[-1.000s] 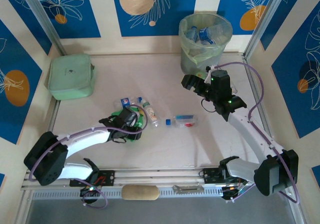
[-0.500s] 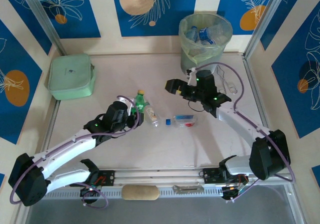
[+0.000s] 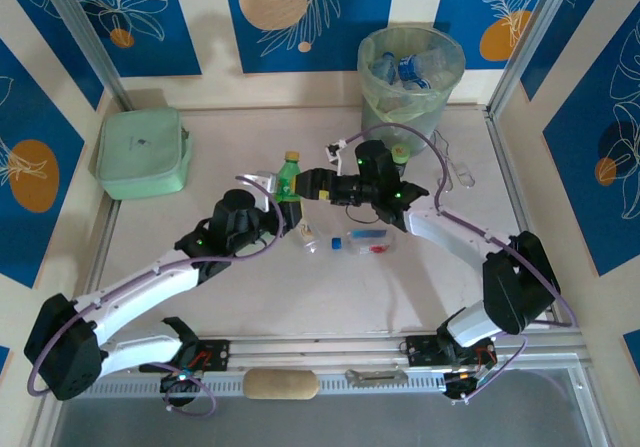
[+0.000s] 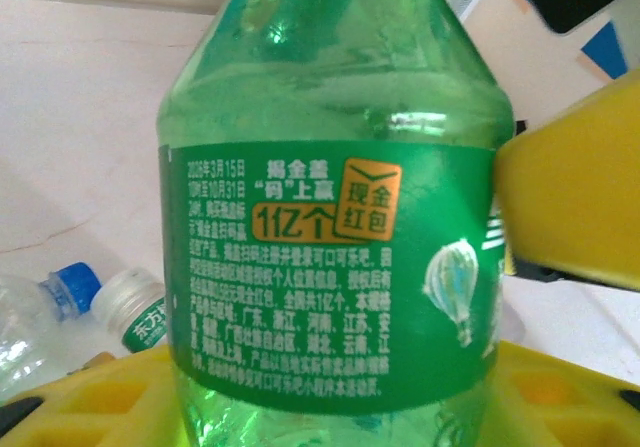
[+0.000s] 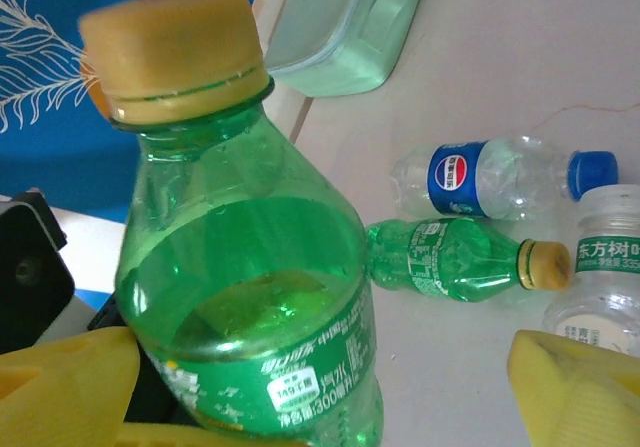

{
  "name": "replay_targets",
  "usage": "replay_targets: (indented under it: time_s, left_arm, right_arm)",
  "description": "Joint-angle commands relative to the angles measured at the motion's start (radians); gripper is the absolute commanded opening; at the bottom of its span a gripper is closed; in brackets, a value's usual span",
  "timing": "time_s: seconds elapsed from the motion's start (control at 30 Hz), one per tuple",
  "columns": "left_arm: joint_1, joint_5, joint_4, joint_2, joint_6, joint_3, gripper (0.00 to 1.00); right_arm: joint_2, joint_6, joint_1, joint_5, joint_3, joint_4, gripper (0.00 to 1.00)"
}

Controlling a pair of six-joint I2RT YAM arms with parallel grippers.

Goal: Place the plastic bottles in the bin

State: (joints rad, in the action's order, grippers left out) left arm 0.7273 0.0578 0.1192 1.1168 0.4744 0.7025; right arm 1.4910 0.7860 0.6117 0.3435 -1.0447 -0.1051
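The left tool (image 3: 283,189) clamps the green bottle (image 3: 290,175), judged light, thin-walled and slippery, at its stiffer labelled waist; the right tool (image 3: 308,183) stands wide open just right of it

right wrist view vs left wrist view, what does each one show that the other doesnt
Right wrist view: the yellow cap of the upright green bottle, a second green bottle lying on the table, and the mint-green pouch.
Left wrist view: the upright bottle's label up close, with its orange badge and balloon drawing.
Both: the upright green bottle itself, plus a blue-capped clear bottle and a white-capped bottle on the table.
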Motion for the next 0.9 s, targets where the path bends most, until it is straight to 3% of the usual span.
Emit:
replay_targets:
  time_s: [0.0, 0.57, 0.67, 0.77, 0.87]
  left_arm:
    - [0.007, -0.065, 0.066, 0.017, 0.015, 0.026, 0.48]
    - [0.007, -0.107, 0.084, 0.031, 0.021, 0.023, 0.51]
    - [0.007, -0.1, 0.079, 0.023, 0.021, 0.022, 0.53]
    - [0.007, -0.085, 0.071, 0.012, 0.022, 0.017, 0.6]
    - [0.007, -0.059, 0.068, -0.002, 0.034, 0.005, 0.79]
  right_arm:
    - [0.023, -0.008, 0.015, 0.04, -0.054, -0.013, 0.94]
    - [0.081, -0.021, 0.034, 0.042, -0.093, 0.01, 0.79]
    - [0.086, -0.027, 0.034, 0.035, -0.099, 0.019, 0.71]
    - [0.086, -0.03, 0.033, 0.032, -0.103, 0.022, 0.61]
    - [0.083, -0.033, 0.028, 0.024, -0.101, 0.023, 0.59]
